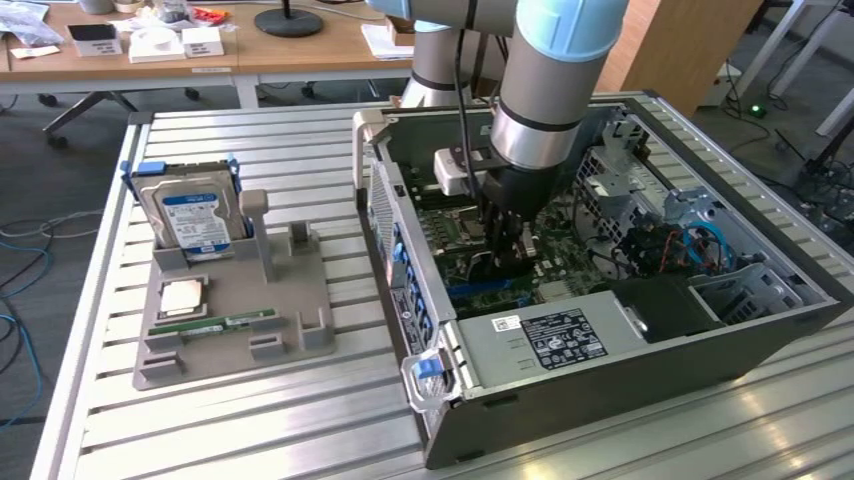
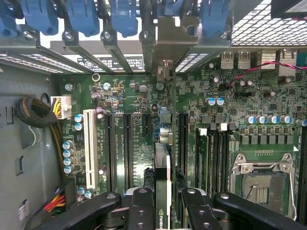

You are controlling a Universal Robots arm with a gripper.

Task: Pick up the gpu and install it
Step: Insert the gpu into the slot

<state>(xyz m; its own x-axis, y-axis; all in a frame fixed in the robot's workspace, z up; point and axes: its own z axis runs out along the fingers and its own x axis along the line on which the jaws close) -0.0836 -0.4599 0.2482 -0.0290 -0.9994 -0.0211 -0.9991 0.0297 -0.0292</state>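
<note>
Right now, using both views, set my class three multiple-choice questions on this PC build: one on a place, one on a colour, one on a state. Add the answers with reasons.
1. Where is the gpu?
A. On the grey holder
B. Inside the case, over the motherboard
C. On the wooden desk

2. What colour is the hard drive's label?
A. Blue
B. Red
C. Yellow

3. What is the state of the CPU socket?
A. Covered by a fan
B. Holding a cooler
C. Bare, nothing mounted on it

Answers:
1 B: the card stands on edge between the jaws of the gripper above the motherboard inside the case.
2 A: the hard drive standing in the holder has a blue label.
3 C: the socket shows its open metal frame.
</note>
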